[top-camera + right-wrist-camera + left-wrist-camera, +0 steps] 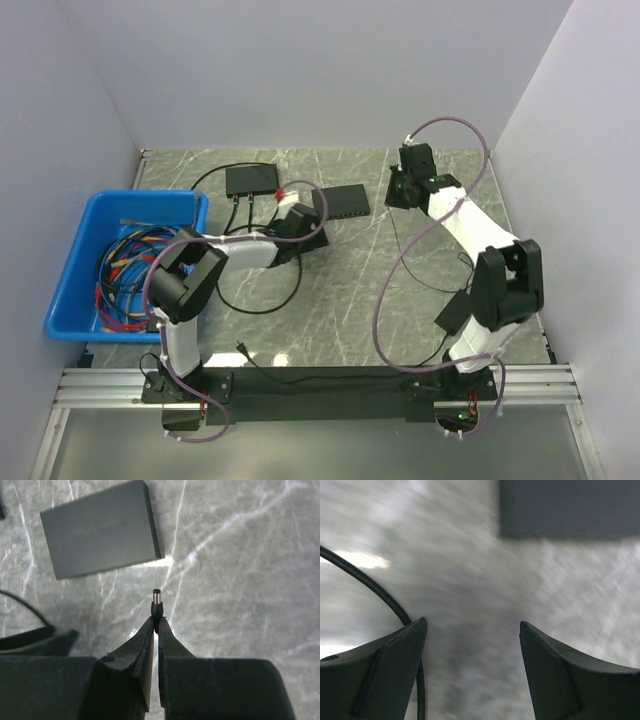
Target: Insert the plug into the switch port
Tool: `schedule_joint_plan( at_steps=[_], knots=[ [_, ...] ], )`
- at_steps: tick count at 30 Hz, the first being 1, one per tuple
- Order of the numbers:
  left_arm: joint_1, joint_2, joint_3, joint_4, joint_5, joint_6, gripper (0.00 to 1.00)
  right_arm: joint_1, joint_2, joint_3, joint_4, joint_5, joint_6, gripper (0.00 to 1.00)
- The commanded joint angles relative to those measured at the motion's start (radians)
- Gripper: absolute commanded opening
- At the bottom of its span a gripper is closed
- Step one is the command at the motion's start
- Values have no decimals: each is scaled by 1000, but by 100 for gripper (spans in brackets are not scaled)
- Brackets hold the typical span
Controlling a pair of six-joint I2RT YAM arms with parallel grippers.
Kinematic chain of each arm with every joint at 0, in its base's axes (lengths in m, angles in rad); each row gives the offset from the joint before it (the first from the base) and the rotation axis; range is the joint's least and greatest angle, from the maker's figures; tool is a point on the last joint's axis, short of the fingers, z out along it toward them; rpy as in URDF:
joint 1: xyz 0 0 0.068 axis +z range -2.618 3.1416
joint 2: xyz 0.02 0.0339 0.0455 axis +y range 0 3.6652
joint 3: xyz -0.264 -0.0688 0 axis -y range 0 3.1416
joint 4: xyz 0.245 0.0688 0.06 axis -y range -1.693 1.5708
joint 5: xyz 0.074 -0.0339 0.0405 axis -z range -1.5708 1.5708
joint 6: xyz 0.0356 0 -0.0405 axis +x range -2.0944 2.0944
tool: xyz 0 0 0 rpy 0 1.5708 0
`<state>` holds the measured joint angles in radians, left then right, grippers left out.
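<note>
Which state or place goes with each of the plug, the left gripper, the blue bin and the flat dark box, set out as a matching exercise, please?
Things: 1 plug; 2 left gripper; 3 blue bin; 4 flat dark box.
States: A holds coloured cables; B open, gripping nothing; C grey, flat on the table; D pinched by the right gripper.
Pairs: 1-D; 2-B; 3-A; 4-C.
</note>
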<state>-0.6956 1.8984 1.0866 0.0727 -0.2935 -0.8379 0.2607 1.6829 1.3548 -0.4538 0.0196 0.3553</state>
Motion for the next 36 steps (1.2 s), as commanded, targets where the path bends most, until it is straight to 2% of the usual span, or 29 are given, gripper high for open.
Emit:
schedule_joint_plan(
  at_steps=[1, 3, 7, 10, 13, 21, 24, 29, 36],
  knots=[
    [90, -7, -65, -98, -62, 54, 82, -38, 89, 118, 40, -58, 19, 0],
    [108, 4, -24, -94, -52, 83, 82, -52, 168, 185, 27, -69, 34, 0],
    [114, 105, 192, -143, -91, 170, 82, -87, 283, 274, 17, -75, 59, 0],
    [146, 178, 327, -185, -52, 183, 82, -109, 363, 337, 14, -73, 88, 0],
    [189, 227, 421, -186, 20, 177, 81, -112, 455, 434, -25, -90, 105, 0],
    [226, 353, 611, -185, 76, 214, 80, -104, 613, 573, -57, -122, 152, 0],
    [226, 382, 631, -160, 116, 218, 80, -92, 662, 633, -95, -136, 163, 0],
    [205, 416, 650, -120, 197, 201, 79, -45, 676, 627, -94, -158, 160, 0],
    [104, 387, 595, -97, 198, 203, 79, 9, 595, 465, -25, -165, 165, 0]
  ],
)
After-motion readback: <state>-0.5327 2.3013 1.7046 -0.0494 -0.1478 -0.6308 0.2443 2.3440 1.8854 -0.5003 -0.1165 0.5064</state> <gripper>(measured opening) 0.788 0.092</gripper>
